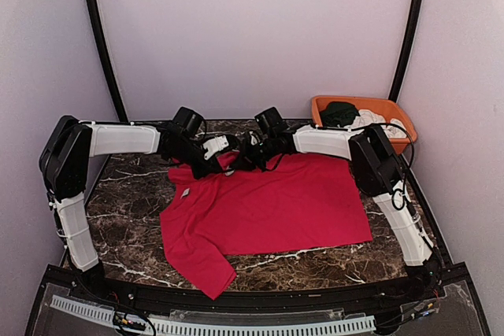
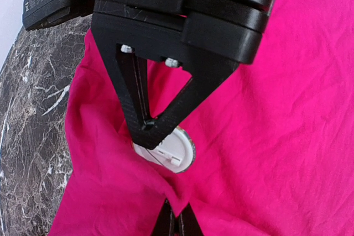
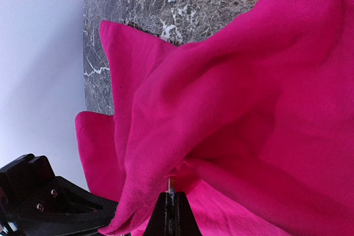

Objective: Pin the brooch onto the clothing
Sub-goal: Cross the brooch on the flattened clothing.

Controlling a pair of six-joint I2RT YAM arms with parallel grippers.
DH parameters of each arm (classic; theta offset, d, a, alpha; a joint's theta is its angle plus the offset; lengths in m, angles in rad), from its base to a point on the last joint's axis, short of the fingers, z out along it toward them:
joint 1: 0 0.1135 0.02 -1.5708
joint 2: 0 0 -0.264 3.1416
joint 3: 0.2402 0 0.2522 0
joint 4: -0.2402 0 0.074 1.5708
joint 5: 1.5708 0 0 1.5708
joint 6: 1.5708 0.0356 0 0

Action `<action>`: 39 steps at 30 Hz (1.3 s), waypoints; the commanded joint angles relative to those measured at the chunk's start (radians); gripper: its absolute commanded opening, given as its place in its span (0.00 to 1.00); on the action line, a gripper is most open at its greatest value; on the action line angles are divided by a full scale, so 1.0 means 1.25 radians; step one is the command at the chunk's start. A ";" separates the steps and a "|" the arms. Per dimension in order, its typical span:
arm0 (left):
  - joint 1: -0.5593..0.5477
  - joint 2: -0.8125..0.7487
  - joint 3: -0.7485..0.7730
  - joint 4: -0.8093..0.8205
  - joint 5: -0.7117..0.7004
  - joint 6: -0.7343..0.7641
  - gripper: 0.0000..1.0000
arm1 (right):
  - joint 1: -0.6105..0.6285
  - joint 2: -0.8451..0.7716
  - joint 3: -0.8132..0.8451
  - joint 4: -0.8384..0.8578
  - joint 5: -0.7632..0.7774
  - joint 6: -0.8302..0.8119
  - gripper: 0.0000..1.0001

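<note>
The clothing [image 1: 276,202], a bright red T-shirt, lies spread on the marble table, and both grippers meet at its far edge. My left gripper [image 2: 176,222] [image 1: 216,164] is shut on a raised fold of the red cloth [image 2: 182,194]. The brooch [image 2: 178,150] is a round white disc, and the back with its pin clasp faces the left wrist view. My right gripper [image 3: 171,205] [image 1: 242,161] is shut on the brooch's rim, which shows only as a thin sliver [image 3: 171,183] under the bunched cloth. In the left wrist view the right gripper's fingertips [image 2: 146,128] cover the disc's upper left.
An orange basket [image 1: 398,112] at the back right holds a dark green garment [image 1: 340,113] and a white one [image 1: 374,121]. A small pale tag [image 1: 185,192] lies on the shirt's left part. Marble table [image 1: 126,194] shows around the shirt; pale walls close in at the back and sides.
</note>
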 commanded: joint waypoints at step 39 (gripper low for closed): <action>-0.031 -0.009 0.005 -0.056 -0.022 0.035 0.01 | 0.018 -0.045 0.050 -0.102 0.108 -0.093 0.00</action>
